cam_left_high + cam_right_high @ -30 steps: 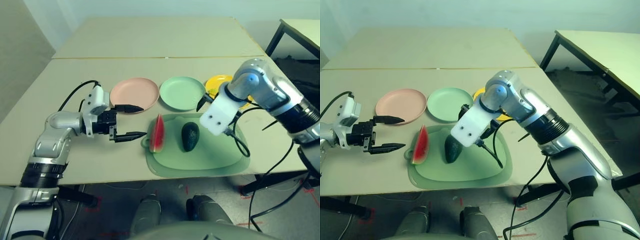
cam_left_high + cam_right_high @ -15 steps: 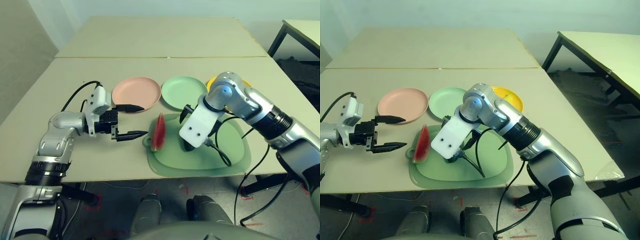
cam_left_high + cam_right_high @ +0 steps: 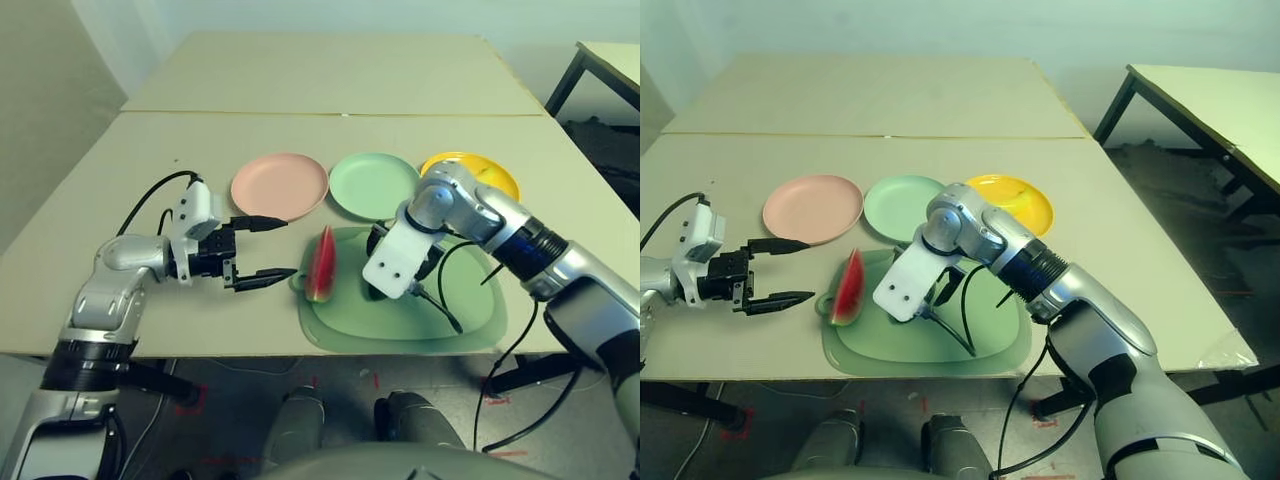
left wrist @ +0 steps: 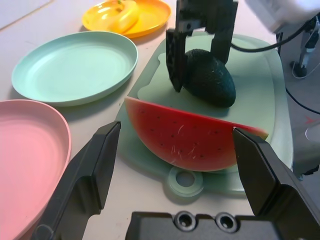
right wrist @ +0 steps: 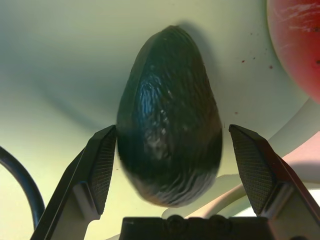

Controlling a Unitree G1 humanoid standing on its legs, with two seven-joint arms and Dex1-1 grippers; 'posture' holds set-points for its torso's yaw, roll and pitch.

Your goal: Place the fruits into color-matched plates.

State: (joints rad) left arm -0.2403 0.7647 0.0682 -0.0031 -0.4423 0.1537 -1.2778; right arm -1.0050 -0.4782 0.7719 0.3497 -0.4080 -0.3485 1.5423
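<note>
Avocado (image 5: 169, 135) between spread right gripper (image 5: 170, 165)

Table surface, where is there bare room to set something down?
The far half of the beige table, beyond the round pink plate, mint green plate and yellow plate, is bare. The pale green cutting mat is crowded at its left end, bare toward its right.

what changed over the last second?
The right gripper shifted a little over the cutting mat and came down around the avocado, fingers open on either side, not yet closed. The left gripper stayed open beside the watermelon wedge. Watermelon, avocado, banana in the yellow plate, pink plate and green plate did not move.
</note>
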